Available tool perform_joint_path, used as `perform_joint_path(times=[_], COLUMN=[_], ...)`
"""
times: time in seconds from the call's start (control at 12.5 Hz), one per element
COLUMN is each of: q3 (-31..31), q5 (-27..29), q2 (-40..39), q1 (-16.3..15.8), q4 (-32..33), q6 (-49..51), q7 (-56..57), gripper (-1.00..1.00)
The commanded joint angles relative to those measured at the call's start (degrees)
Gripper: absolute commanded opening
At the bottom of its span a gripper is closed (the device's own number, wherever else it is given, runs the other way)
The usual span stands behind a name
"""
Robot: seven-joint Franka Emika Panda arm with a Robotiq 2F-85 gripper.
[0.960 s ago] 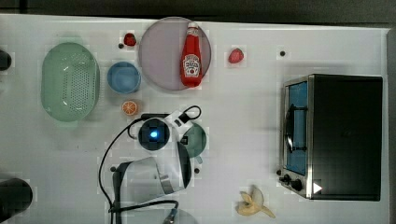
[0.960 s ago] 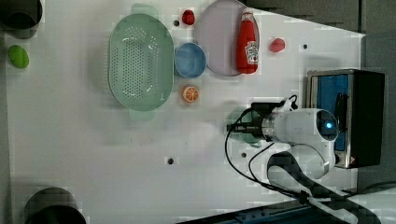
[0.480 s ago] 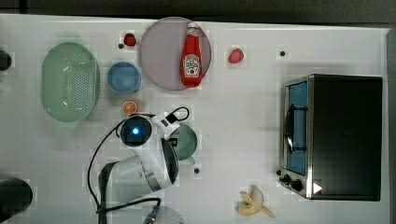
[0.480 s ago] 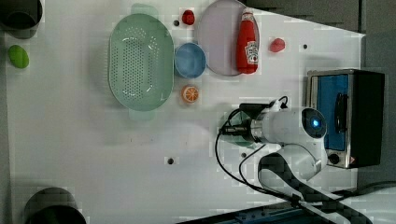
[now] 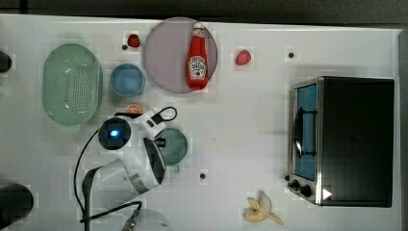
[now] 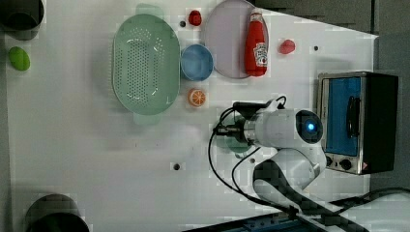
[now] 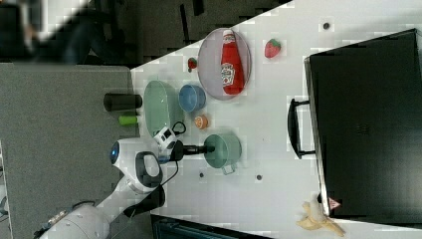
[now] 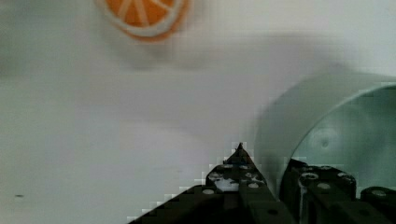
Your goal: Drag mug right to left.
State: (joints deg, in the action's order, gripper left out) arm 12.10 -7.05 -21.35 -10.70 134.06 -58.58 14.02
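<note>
Desk contents, top view's left to right:

- Large pale green perforated plastic colander (image 5: pixel 72 84), far left of the white desk (image 5: pixel 250 125).
- Light blue round bowl (image 5: pixel 127 79), just beside the colander.
- Orange slice (image 5: pixel 134 109), below the bowl, near the arm.
- White robot arm (image 5: pixel 130 163); end effector (image 7: pixel 209 148) clamped on the wall of the small round dark teal-green mug (image 5: pixel 172 146), one finger inside, one outside, per the wrist view.
- Mug: left of centre, upright on the desk, short handle toward the desk's near edge, just right of the orange slice.
- Pale lilac round plate (image 5: pixel 168 55) bearing a red ketchup bottle (image 5: pixel 196 60).
- Red strawberry (image 5: pixel 243 57), right of the plate.
- Steel toaster oven (image 5: pixel 344 139), far right.
- Peeled banana (image 5: pixel 262 211), near edge.

Step in hand, as judged: dragging, grip held, mug mid-route.
Next move calls for: steady slide toward the top view's left, base flat, passing below the orange slice and short of the colander.
</note>
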Motion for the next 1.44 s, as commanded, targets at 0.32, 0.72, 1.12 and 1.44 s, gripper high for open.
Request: perform_joint_path(times=[0.32,0.72,1.12,1.44], q3=[1.2,1.8,1.8,1.5], q5=[0.3,0.3,0.3,0.4], q2=[-4.3,-7.4,-10.0,-9.0], q1=[-7.1,-11.0,-14.2,-14.1], q4=[-8.2,-13.3,-17.7,-17.8], q6=[2.3,2.6,3.6,4.2], q7=[-7.0,-11.2,-16.7,-16.9], gripper=[-0.65,-0.65,-0.65,-0.18])
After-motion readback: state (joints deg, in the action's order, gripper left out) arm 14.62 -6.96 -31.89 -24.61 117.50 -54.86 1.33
